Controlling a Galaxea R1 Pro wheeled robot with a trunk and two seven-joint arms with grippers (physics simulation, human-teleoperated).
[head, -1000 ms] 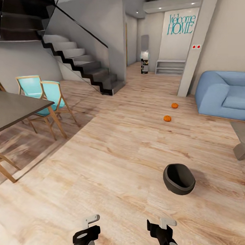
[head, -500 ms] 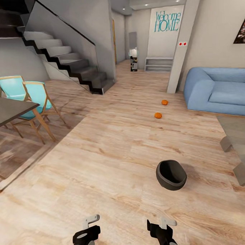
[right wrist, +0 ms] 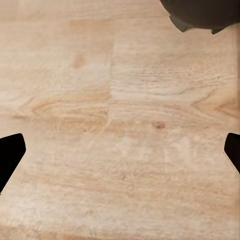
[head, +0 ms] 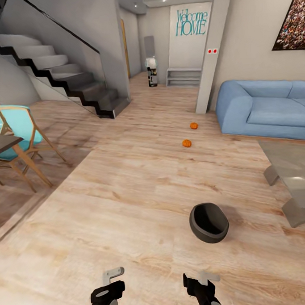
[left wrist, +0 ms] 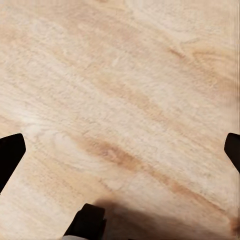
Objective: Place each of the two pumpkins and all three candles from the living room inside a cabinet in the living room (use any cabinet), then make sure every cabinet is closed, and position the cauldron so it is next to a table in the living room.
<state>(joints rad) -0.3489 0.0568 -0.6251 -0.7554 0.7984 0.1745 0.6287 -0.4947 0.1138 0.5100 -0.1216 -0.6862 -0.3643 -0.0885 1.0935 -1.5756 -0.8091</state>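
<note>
Your view has swung right: dark, wide-mouthed cauldron [head: 209, 222] lies tilted on floor [head: 128, 203]; both claws spread apart, empty.

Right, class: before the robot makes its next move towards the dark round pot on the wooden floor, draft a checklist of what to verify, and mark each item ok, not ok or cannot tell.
1. Dark grey round-bellied cauldron in view, on the floor ahead: ok.
2. Cauldron next to the glossy grey coffee table: not ok, a gap of bare floor lies between.
3. Both small orange pumpkins located: ok, on the floor near the blue sofa.
4. Left gripper open and empty: ok.
5. Right gripper open and empty: ok.
6. Candles and cabinet located: cannot tell.
</note>
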